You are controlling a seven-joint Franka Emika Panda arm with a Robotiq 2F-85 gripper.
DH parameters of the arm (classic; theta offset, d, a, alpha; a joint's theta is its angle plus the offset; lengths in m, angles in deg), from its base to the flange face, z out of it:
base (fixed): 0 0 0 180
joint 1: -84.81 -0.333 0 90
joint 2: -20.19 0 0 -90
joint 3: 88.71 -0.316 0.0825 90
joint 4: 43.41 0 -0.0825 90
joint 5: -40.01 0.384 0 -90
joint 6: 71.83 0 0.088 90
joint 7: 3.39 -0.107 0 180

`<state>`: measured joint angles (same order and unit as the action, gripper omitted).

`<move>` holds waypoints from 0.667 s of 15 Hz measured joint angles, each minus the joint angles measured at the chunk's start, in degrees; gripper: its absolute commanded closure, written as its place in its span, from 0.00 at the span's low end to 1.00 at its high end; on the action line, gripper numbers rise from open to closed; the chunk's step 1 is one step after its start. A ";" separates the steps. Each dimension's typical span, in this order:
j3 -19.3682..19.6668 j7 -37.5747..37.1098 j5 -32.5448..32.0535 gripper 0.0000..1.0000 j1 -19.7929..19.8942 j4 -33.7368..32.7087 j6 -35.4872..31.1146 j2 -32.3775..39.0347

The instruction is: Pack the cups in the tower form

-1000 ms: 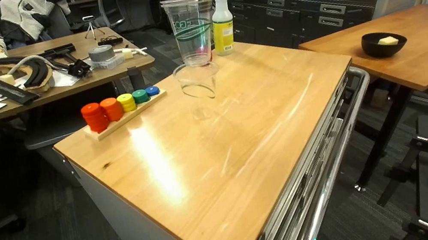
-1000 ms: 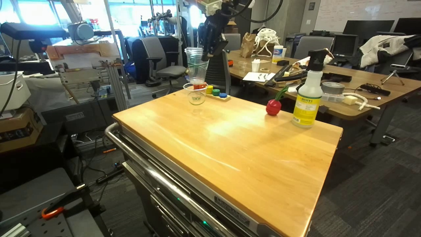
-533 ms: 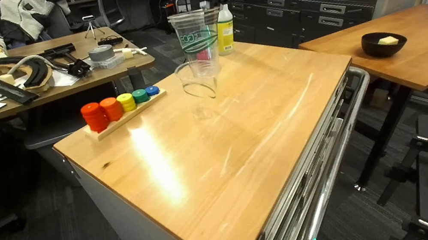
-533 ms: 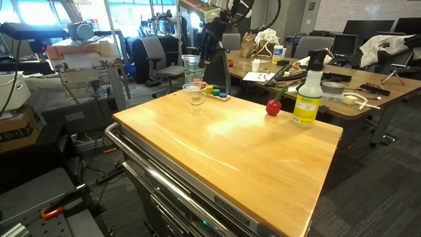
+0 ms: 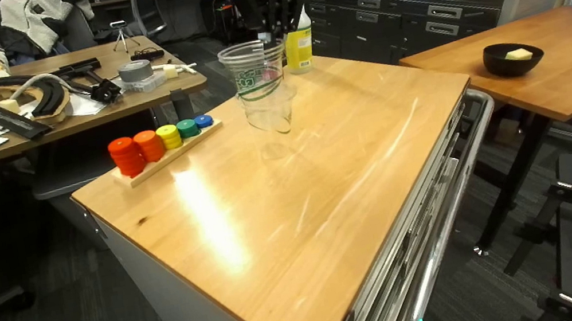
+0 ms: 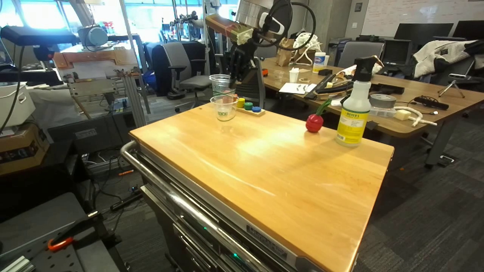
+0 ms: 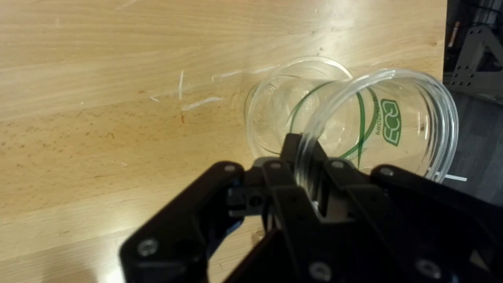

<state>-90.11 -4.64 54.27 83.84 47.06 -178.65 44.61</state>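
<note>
Cup stack (image 7: 393, 122) gripped by rim, held at mouth of lower cup (image 6: 224, 114)

Gripper (image 7: 306, 157): jaws drawn together, wall of the stack pinched between the fingers (image 7: 291, 146). Grip is taken on one side only, at the rim. Several rim lines are seen close together, so more than one clear cup is nested in the stack; exact count can't be read.

Lower cup is set upright on the counter (image 6: 287, 170), mouth up. The stack is held mouth up as well. Its base is overlapped with the lower cup's mouth in both exterior views and in the wrist view. How deep it is seated, and whether walls are touching, can't be told through the clear plastic. Green print is seen on both.

Also on counter: wooden base (image 5: 169, 155) loaded with coloured discs (image 5: 168, 135), red through blue, placed near the edge. Red round piece (image 6: 314, 123) with green top and spray bottle (image 6: 348, 126) with yellow label are placed near each other, well apart from the cups. In an exterior view the bottle is partly hidden by the gripper.

Off counter: pale yellow block (image 5: 519, 54) is held in a black bowl (image 5: 509, 69).
</note>
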 measured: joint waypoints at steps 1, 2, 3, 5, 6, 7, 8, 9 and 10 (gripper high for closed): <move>-0.12 0.72 -0.71 0.78 -0.14 0.09 -0.73 0.23; -0.20 1.65 -1.81 0.67 -0.31 0.26 -1.43 0.36; -0.26 2.53 -2.85 0.64 -0.46 0.57 -2.21 0.39; -0.44 4.59 -4.42 0.48 -0.59 1.13 -3.14 0.39; -0.50 5.61 -5.00 0.41 -0.59 1.33 -3.44 0.38; -0.52 6.59 -5.31 0.32 -0.59 1.51 -3.77 0.34; -0.52 7.40 -5.54 0.25 -0.59 1.58 -3.96 0.30; -0.52 8.09 -5.57 0.19 -0.56 1.58 -3.98 0.21; -0.52 8.67 -5.57 0.10 -0.53 1.58 -3.98 0.06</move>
<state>-90.63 4.03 48.70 83.32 48.63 -182.63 44.67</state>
